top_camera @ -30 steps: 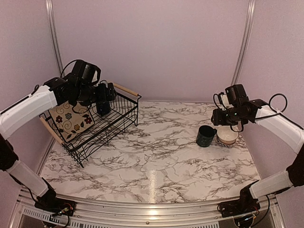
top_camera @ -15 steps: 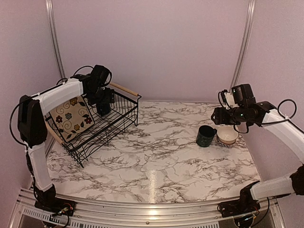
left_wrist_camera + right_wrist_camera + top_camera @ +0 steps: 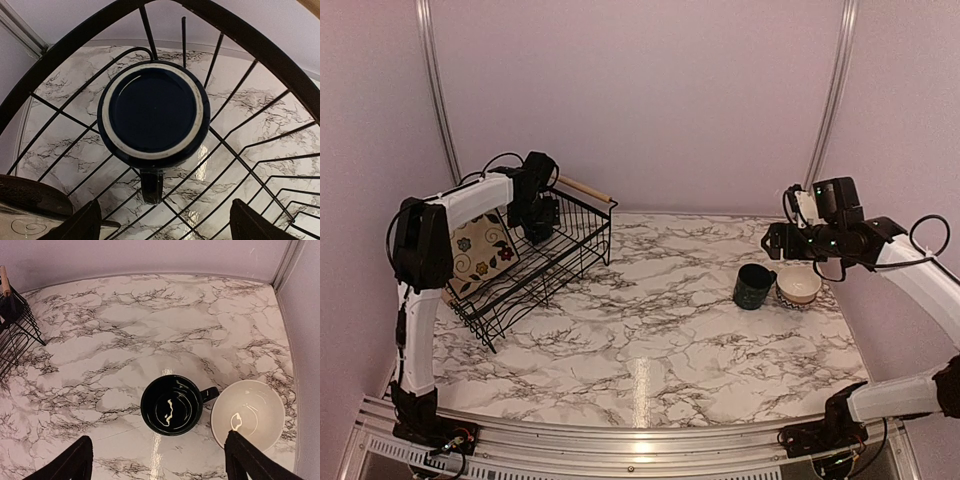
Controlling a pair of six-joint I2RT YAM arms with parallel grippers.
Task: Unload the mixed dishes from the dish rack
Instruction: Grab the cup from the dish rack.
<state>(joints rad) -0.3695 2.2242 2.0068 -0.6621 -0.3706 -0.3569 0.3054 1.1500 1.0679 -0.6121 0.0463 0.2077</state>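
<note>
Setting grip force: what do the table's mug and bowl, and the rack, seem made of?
The mug looks like glazed ceramic: dark, glossy, light glinting inside. The bowl beside it looks like cream glazed ceramic, with a similar glint. The dish rack seems black coated metal wire, thin rigid rods; its handle looks like pale wood.

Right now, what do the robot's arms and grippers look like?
The left arm and right arm have white shells, black joints and thin black cables looping near the wrists. The left gripper and right gripper are black, two dark fingers each.
</note>
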